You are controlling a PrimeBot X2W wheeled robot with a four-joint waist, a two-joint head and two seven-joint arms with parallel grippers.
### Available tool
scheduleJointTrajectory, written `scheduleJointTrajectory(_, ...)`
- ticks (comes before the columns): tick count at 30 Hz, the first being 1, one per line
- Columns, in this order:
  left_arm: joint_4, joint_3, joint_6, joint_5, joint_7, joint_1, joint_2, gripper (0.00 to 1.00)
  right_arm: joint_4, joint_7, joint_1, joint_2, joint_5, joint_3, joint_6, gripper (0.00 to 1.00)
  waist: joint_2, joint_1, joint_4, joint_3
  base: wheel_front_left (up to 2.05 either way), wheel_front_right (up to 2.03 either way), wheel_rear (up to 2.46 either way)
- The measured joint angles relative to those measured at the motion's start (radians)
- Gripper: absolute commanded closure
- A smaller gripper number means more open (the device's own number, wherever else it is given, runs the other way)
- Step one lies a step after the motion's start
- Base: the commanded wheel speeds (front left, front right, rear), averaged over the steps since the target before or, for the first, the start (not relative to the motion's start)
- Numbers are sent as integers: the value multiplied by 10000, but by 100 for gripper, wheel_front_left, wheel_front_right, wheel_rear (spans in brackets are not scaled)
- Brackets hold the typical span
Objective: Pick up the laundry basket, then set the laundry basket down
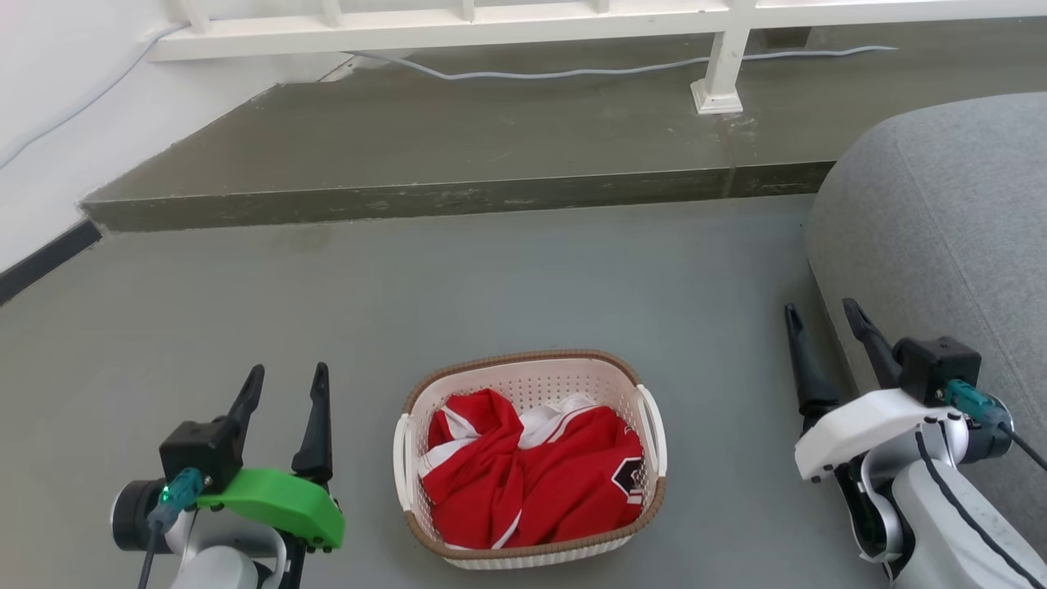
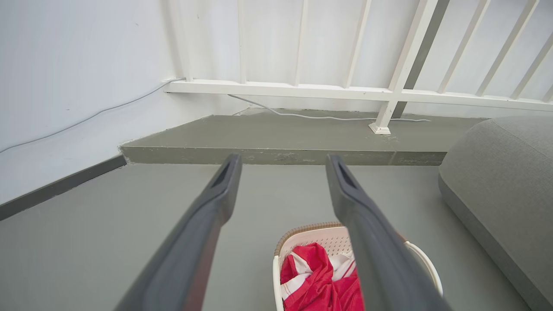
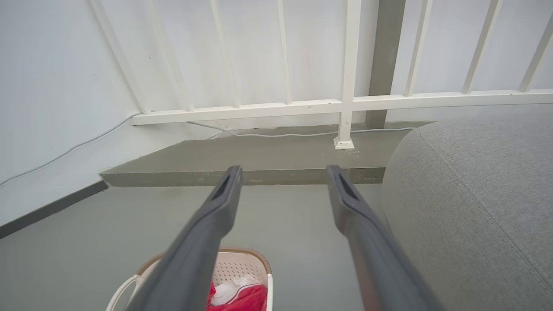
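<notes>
At lower left of the head view the left gripper is parted and empty, as is the right gripper at lower right. At bottom centre between them sits the laundry basket, holding a red garment. It is probably light, stiff plastic, best held by the side loop handles.

both grippers open, empty
</notes>
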Motion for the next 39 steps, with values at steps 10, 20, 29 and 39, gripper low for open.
scheduleJointTrajectory(10,-472,128,67,360,17,452,2,0,-299,0,336,0,-82,-69,-13,0,0,0,-14,-47,0,0,0)
scheduleJointTrajectory(20,-819,316,79,541,148,701,-10,0,-522,0,496,0,-157,-130,-19,0,0,0,-9,-55,0,0,0)
scheduleJointTrajectory(29,-533,309,2,311,224,1012,-265,100,-213,33,906,299,71,-121,42,100,0,0,1,-65,0,0,0)
scheduleJointTrajectory(39,-545,644,-176,-1014,518,1028,-360,100,-259,349,906,426,1390,-545,276,100,0,0,46,-113,0,0,0)
